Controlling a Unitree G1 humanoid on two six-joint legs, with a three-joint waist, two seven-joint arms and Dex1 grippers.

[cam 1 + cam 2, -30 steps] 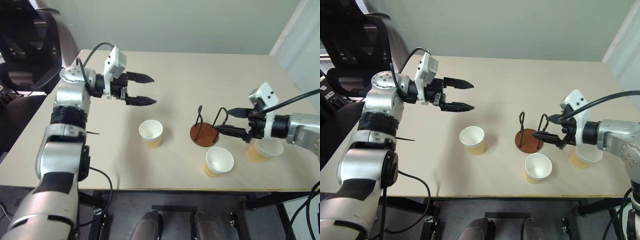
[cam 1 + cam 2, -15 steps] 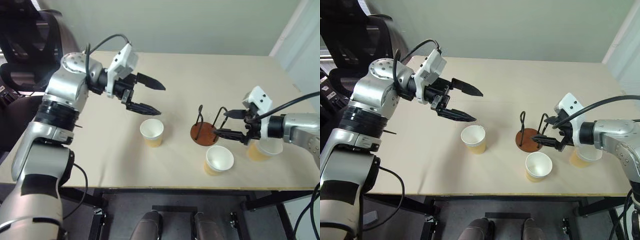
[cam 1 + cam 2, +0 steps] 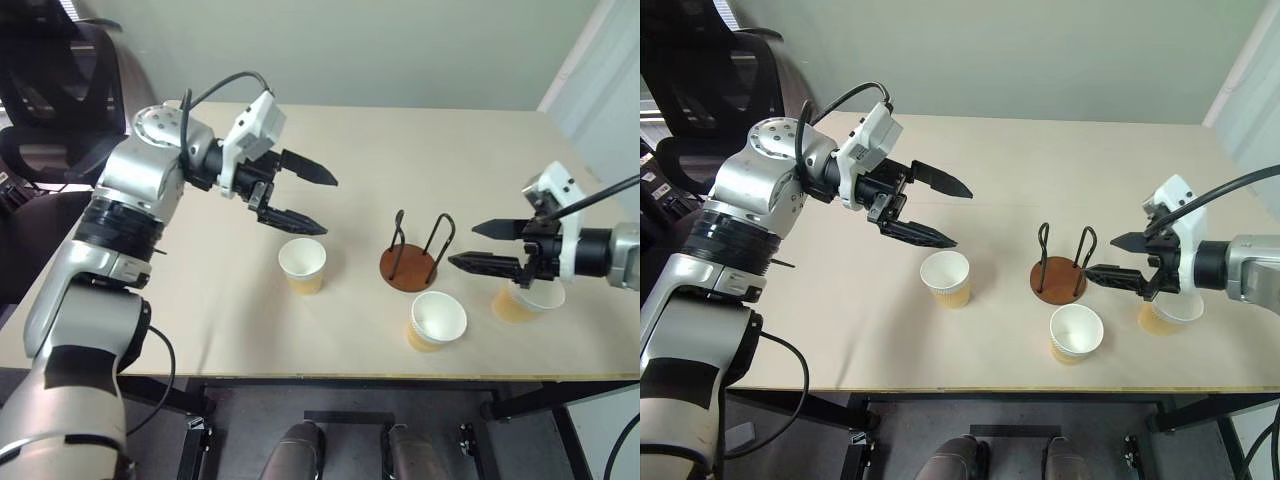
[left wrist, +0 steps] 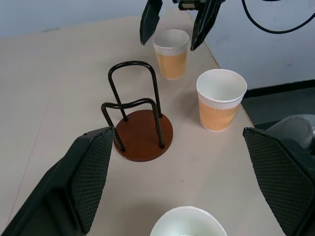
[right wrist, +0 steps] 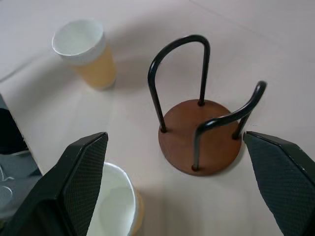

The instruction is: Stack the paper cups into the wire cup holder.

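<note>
Our left end effector [image 3: 306, 200] hangs in the air with its two black fingers spread wide and nothing between them, just above and behind the left paper cup [image 3: 302, 266], which stands upright on the counter [image 3: 470, 150]. Our right end effector [image 3: 484, 246] also has its fingers apart and holds nothing; it points toward the wire cup holder [image 3: 411, 258] from the right side, near it but not touching. Directly under its wrist stands the right paper cup [image 3: 522, 301], partly hidden by the arm.

The holder stands upright in the middle of the counter, its round reddish-brown base flat and its two black wire loops empty. The front paper cup [image 3: 436, 321] stands just before the holder, near the counter's front edge. All three cups are upright and separate.

We judge that no cup is stacked yet, and the step in hand is the approach to the wire holder. The next move asks the right end effector to close gently on the holder's right wire loop, because the holder may tip.
</note>
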